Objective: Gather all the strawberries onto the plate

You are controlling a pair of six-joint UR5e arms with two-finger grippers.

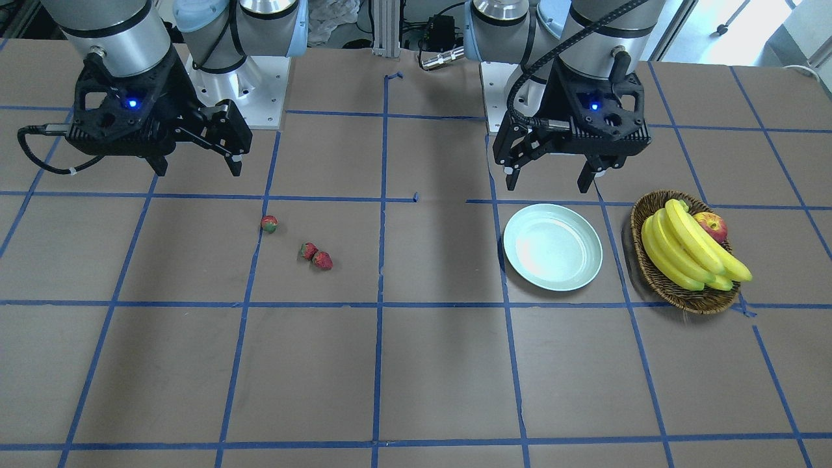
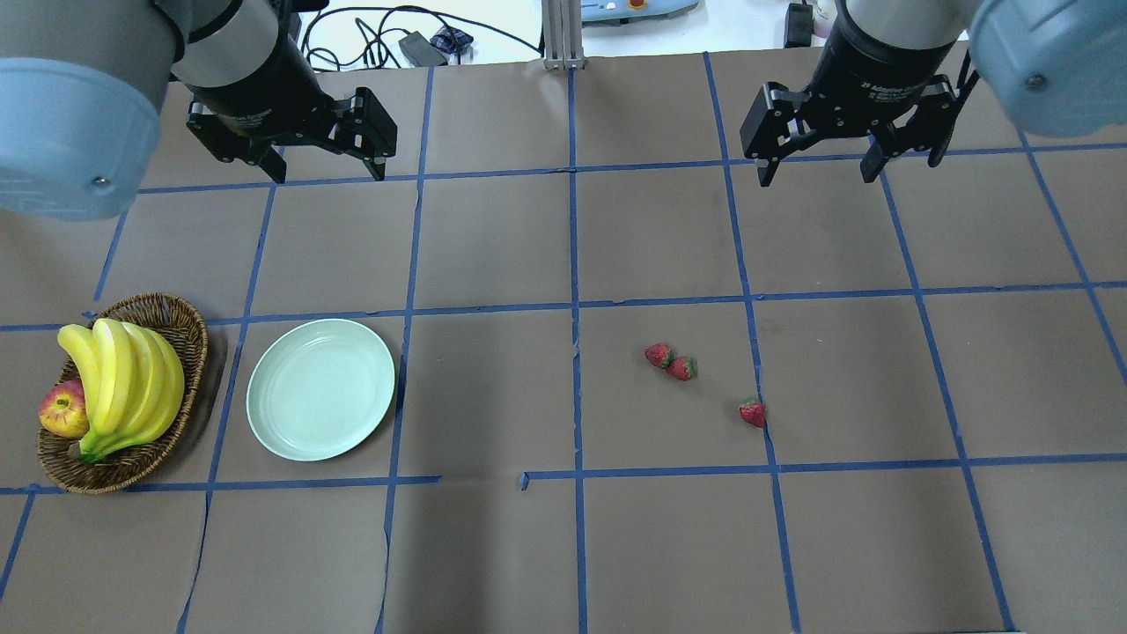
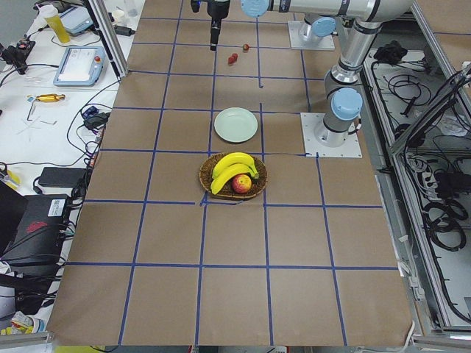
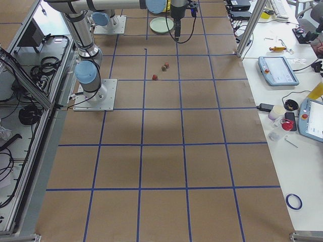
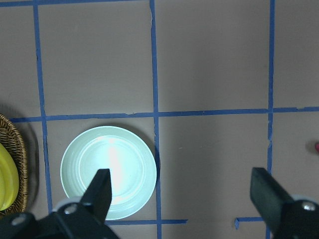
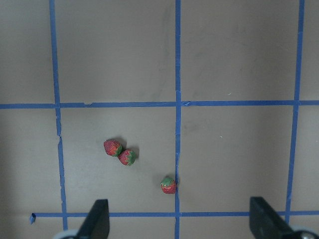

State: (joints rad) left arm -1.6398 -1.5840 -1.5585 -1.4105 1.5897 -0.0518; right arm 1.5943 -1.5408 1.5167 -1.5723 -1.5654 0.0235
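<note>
Fingers of the right gripper (image 6: 180, 221) fill the bottom edge of its wrist view. They are spread wide with nothing between them. The gripper hangs well above the table (image 2: 493, 563).

Strawberries, count 3, all on the table below this gripper:
- Two lie touching or nearly so (image 6: 112, 147) (image 6: 127, 157), toward one finger's side.
- One lies alone (image 6: 168, 185), near the gripper's centre line, against a blue tape line (image 6: 177, 74).
- No berry is lifted or touched.

Left gripper (image 5: 183, 199): also raised, fingers far apart, holding nothing. The plate (image 5: 108, 172) sits on the table beneath it, under one finger rather than centred. The plate is bare, with no berry on it. In this wrist view a sliver of red at the far edge beyond the other finger may be a berry; too little shows to say.

A basket (image 2: 123, 467) stands just beside the plate, on the side away from the right gripper. It holds bananas (image 2: 123, 379) and an apple (image 2: 63, 409). None of these belong to the task.

Progress, judged from the layout: 0 of 3 collected, and no pick has begun. All three berries are well apart from the plate, which is on the left gripper's side while the berries lie under the right one. Each berry would need a descent, a close on a very small object and a carry across the middle of the table. The touching pair looks the harder pick, since closing on one could knock the other.
</note>
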